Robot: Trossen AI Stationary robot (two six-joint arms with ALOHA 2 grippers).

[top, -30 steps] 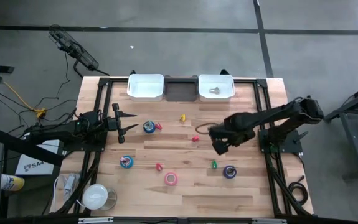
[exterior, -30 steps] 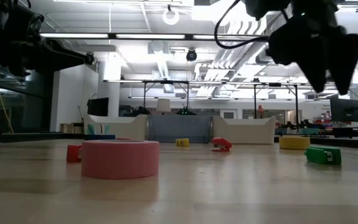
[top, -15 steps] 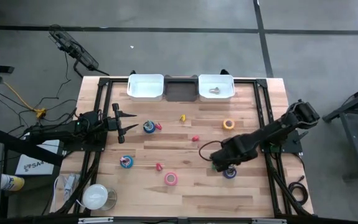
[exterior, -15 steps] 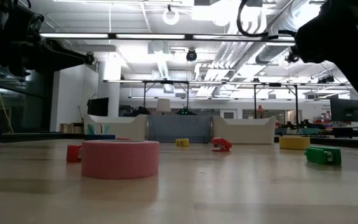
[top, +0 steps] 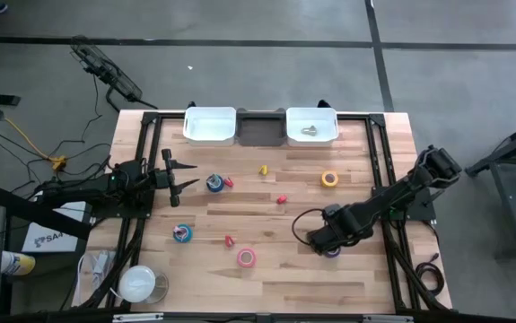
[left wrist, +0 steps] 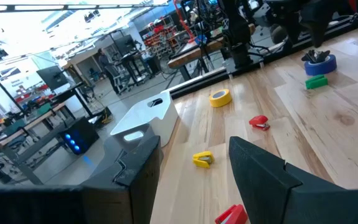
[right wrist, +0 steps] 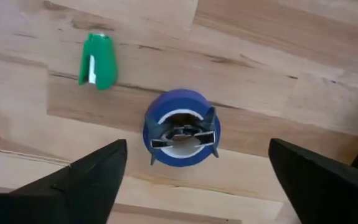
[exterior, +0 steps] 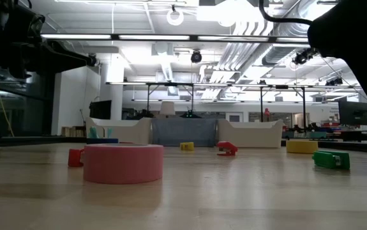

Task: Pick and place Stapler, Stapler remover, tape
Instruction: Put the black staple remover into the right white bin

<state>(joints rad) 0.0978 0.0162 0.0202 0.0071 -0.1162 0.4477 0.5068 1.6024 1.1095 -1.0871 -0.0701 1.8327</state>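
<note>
The right gripper (right wrist: 185,171) hangs with its two fingers (right wrist: 82,180) spread wide apart, directly above a blue tape roll (right wrist: 182,129) that lies flat on the wood at the centre of the right wrist frame. A dark staple remover (right wrist: 185,135) sits in the roll's hole (its metal claws reach over the rim on both sides). Nothing is held between the fingers. Just beside the roll, toward the upper left of that frame, lies a small green piece (right wrist: 98,60), apart from the roll.

In the high view the right gripper (top: 322,240) sits at the lower right of the table (top: 365,278), covering most of the blue roll. Farther up lies a yellow tape roll (top: 329,178), and at the top edge a white bin (top: 311,126) with a small grey thing in it, beside a second white bin (top: 210,126).

The left gripper (top: 186,175) waits at the left side of the table, its fingers parted with nothing between them, pointing at a blue tape roll (top: 214,183) with a red piece touching it. Below lie a teal tape roll (top: 182,233) and a pink tape roll (top: 247,258); the pink one (exterior: 123,163) stands large at the left of centre in the low view.
</note>
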